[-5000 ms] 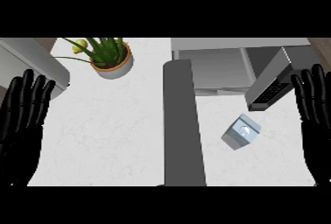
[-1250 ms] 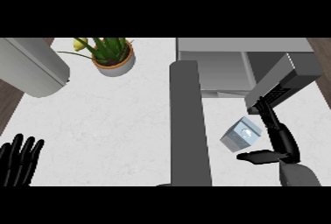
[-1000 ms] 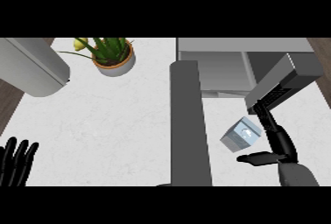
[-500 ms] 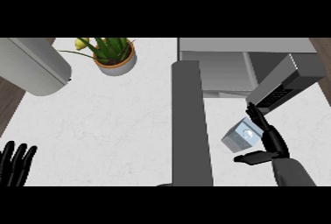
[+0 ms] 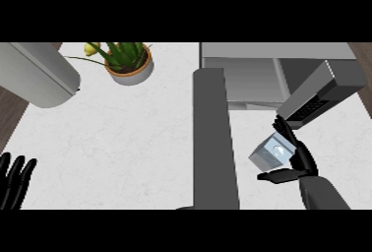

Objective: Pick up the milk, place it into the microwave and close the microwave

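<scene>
The milk carton (image 5: 269, 151), small and grey-white with a blue label, stands on the white counter (image 5: 116, 142) right of the open microwave door (image 5: 214, 138). My right hand (image 5: 299, 158) is beside the carton. Its fingers stretch along the carton's right side and the thumb (image 5: 273, 175) juts out in front of its near edge, so the hand brackets the carton without curling round it. The microwave (image 5: 247, 78) is open at the back right, with its keypad panel (image 5: 320, 98) just beyond my fingertips. My left hand (image 5: 15, 179) rests open at the lower left edge.
The door juts toward me as a long dark slab and splits the counter into left and right. A potted plant (image 5: 129, 66) stands at the back. A large grey cylinder (image 5: 33, 74) lies at the back left corner.
Both hands were first raised at the view's sides. The right hand has come down and closed in on the carton's right side; the left has sunk to the lower left edge.
</scene>
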`<state>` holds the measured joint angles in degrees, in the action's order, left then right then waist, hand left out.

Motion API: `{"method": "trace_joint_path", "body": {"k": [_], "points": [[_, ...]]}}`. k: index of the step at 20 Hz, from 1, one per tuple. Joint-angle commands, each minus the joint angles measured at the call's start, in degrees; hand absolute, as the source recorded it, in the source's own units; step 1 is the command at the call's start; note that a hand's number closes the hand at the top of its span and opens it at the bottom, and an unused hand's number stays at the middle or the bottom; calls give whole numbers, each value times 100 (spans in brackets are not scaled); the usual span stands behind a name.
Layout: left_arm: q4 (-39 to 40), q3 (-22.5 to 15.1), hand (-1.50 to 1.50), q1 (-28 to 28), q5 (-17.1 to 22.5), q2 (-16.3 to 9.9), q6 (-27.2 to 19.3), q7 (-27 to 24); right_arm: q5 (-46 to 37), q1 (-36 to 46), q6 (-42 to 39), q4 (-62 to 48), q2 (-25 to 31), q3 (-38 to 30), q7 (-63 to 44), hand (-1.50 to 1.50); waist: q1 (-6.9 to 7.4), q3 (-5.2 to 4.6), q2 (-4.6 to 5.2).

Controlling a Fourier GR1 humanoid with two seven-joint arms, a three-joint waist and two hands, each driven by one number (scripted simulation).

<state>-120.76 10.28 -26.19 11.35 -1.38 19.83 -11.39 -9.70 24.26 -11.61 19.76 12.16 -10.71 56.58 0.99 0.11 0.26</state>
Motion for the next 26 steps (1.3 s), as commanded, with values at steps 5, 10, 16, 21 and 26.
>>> {"method": "trace_joint_path", "body": {"k": [5,10,16,21,26], "points": [[28,195,-150,168,196,-99,5,200,385,8,-1157,12,-160,-76,542,150,-41,-1,-11],[402,40,-150,44,-82,39,192,-286,652,-61,-1241,258,-265,-138,495,150,-67,-8,-23],[221,-37,-150,14,-195,113,-49,-207,696,-35,-2272,473,-234,268,50,150,-93,-9,-35],[-3,-152,-150,9,-213,135,-170,-37,1279,-283,-1376,1047,-389,-128,-214,150,-111,-10,-40],[-30,163,-150,-445,94,65,225,-263,1355,-1109,-634,2222,-723,68,-446,150,-129,-17,-60]]}}
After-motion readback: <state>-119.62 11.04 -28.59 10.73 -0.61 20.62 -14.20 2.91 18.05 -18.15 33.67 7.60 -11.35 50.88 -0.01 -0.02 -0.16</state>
